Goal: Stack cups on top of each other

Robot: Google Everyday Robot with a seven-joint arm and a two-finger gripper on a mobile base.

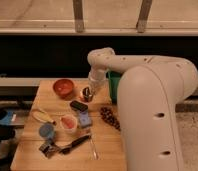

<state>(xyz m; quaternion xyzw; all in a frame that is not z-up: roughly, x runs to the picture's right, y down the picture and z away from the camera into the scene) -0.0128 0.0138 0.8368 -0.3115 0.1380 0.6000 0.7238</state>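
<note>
Your pincer (89,91) is closed, low over the far part of the tabletop (106,146). It sits right above the small orange round thing. You cannot tell from here if anything thin is really pinched between the jaws.

The relation that matters is the line to the light blue cup (46,131). From the pincer, that cup stands well apart, toward the near edge and to the camera's left, upright and with its mouth up. Almost on this diagonal stands the whitish cup with red inside (68,122), just beside the blue one. I judge the carry must go high and end past it.
</note>
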